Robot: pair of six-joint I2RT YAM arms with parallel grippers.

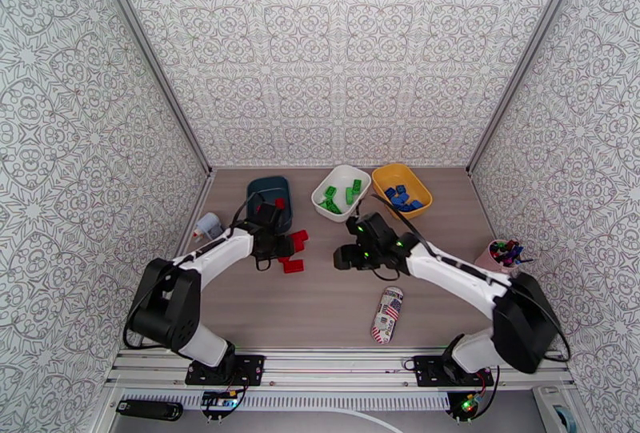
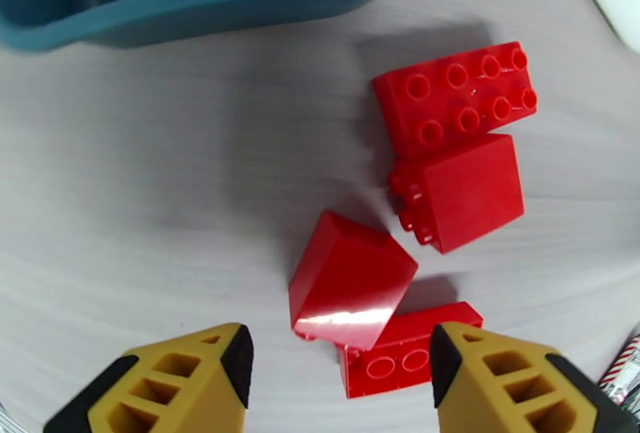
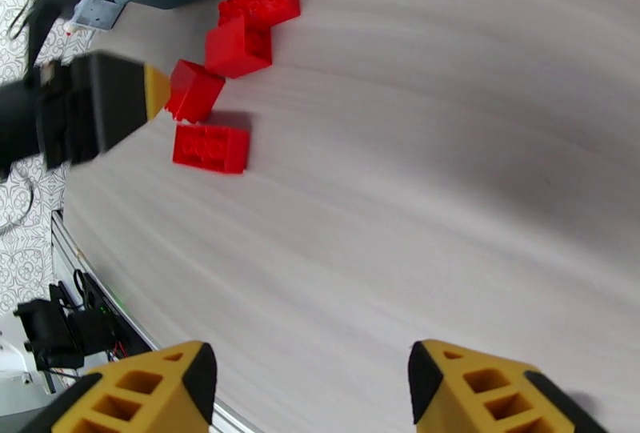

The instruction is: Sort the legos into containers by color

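Spread wide at the left gripper [image 2: 338,362], pinching nothing, hanging low over four loose red legos [image 2: 352,290] clustered on the table [image 2: 160,210], one tipped on edge, just in front of the dark teal bin [image 2: 200,2] with more red inside. Spread wide too at the right gripper [image 3: 310,374], empty, above the table, well apart from that cluster. Farther back, green legos [image 1: 330,201] in the white bin [image 1: 340,174], blue legos [image 1: 400,197] in the yellow bin [image 1: 392,173]

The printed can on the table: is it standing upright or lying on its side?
Lying on its side. Seen from above, the can shows its whole printed wall, not a round top.
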